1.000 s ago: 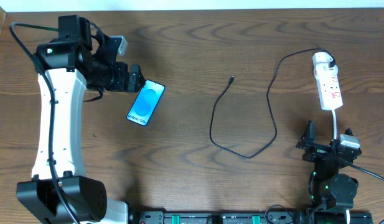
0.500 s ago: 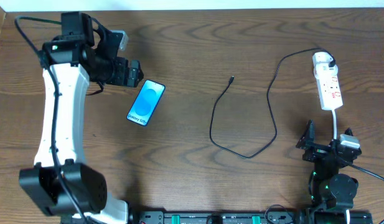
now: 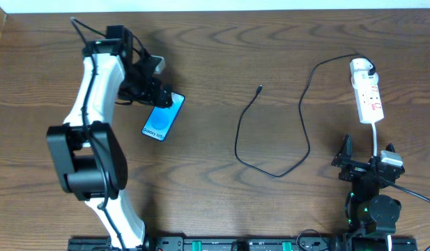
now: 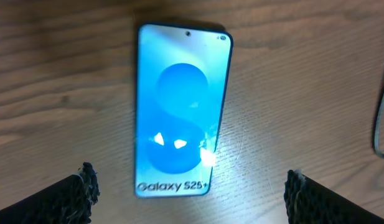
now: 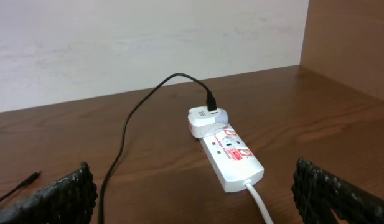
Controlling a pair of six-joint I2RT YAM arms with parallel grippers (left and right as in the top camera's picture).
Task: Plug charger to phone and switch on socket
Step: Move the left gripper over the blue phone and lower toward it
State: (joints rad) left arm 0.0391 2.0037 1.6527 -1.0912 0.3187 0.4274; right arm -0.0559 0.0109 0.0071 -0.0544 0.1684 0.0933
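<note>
Your left arm has swung in from the table edge, and the left gripper (image 4: 192,198) now hangs over the phone (image 4: 182,109). Its fingers are spread wide either side of the lower end and hold nothing, which looks like lining up to straddle it. That phone lies flat, screen lit, well apart from the charger (image 3: 236,146) and its plug tip (image 3: 260,88). The white plug head (image 5: 206,119) already sits in the power strip (image 5: 232,158). Your right gripper (image 5: 201,198) is spread and empty, facing that strip.

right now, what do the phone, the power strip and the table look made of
Slim black-edged phone: glossy glass front, likely; it mirrors light spots. White elongated power strip: probably smooth plastic, soft sheen. Brown table: wood or wood-look laminate, matte, grain lines visible.
</note>
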